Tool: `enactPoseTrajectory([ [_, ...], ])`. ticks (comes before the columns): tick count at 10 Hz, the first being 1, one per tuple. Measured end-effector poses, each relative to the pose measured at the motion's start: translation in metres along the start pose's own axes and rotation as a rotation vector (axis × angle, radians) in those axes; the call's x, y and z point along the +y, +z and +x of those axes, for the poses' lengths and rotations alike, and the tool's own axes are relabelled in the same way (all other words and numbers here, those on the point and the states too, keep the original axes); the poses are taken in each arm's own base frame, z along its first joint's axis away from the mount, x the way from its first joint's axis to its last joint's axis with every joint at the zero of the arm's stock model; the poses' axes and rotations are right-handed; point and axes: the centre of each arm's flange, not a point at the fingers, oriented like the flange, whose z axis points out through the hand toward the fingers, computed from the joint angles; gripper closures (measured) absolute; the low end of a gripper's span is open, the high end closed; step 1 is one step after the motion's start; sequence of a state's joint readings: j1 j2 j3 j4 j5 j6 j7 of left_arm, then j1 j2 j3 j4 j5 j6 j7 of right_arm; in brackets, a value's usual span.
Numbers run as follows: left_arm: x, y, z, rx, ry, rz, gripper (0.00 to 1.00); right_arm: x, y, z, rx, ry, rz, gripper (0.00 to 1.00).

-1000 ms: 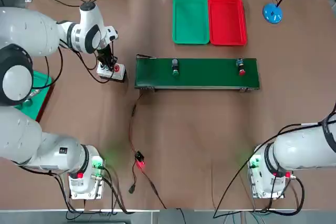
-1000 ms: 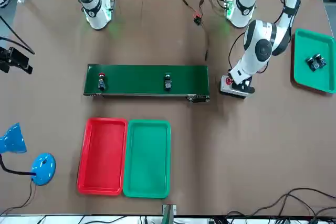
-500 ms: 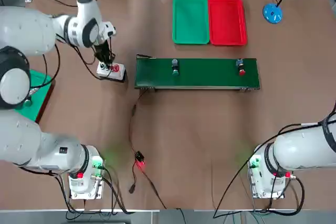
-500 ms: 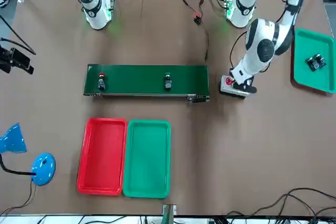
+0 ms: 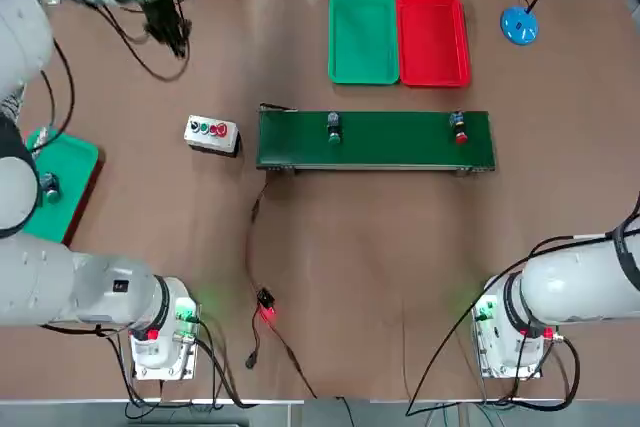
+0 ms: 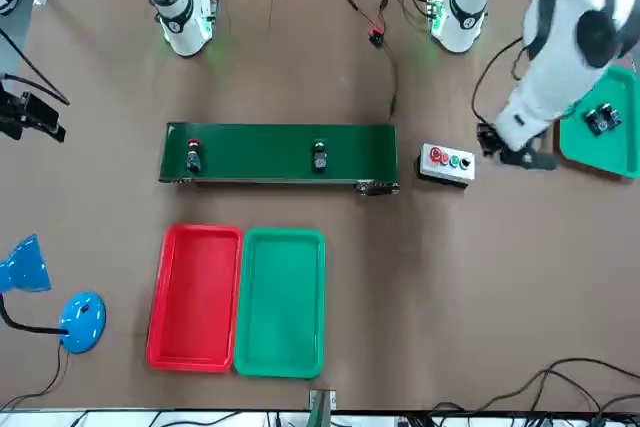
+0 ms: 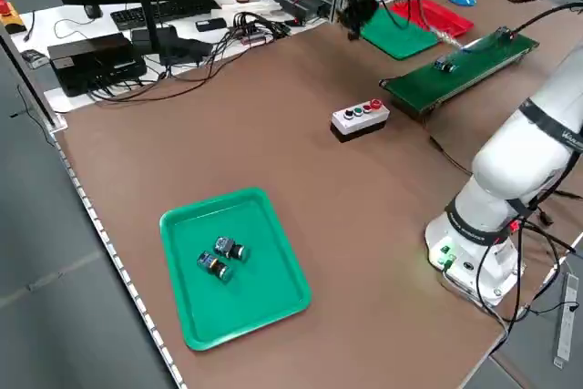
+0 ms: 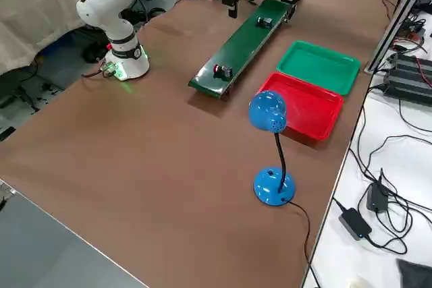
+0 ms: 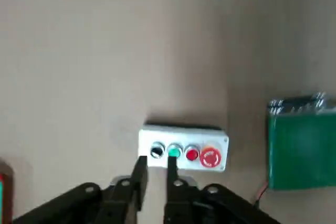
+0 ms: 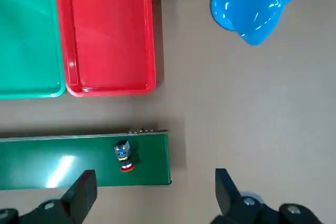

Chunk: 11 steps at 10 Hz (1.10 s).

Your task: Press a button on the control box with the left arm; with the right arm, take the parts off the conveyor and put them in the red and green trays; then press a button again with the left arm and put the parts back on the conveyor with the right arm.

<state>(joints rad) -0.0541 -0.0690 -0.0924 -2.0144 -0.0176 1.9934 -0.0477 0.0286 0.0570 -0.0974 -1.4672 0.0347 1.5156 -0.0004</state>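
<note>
one conveyor (image 5: 375, 140), long axis crosswise, control box (image 5: 211, 133) beside its end

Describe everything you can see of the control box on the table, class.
The control box is a small pale grey rectangular case, plastic by its look, lying flat on the brown table just off one end of the green conveyor, with a gap between them. On its top sits a row of round buttons: one dark, one green, one red and a larger red one at the end. Nothing touches it.
</note>
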Motion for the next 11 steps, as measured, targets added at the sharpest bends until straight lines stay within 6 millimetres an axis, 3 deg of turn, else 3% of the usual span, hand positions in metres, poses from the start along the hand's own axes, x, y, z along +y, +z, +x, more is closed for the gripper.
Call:
enactPoseTrajectory([
  [2, -0.023, -0.063, 0.022, 0.081, -0.041, -0.005, 0.43, 0.0, 0.001, 0.0, -0.002, 0.0, 0.0, 0.0],
  [5, -0.038, -0.131, 0.028, 0.107, -0.066, -0.006, 0.0, -0.002, 0.014, -0.002, -0.043, -0.003, 0.001, 0.0],
  [8, -0.057, -0.167, 0.033, 0.109, -0.091, -0.003, 0.0, -0.034, 0.062, -0.005, -0.139, -0.058, 0.001, 0.0],
  [11, -0.061, -0.158, 0.029, -0.008, -0.058, -0.002, 0.0, -0.063, 0.138, -0.009, -0.185, -0.105, -0.004, 0.0],
])
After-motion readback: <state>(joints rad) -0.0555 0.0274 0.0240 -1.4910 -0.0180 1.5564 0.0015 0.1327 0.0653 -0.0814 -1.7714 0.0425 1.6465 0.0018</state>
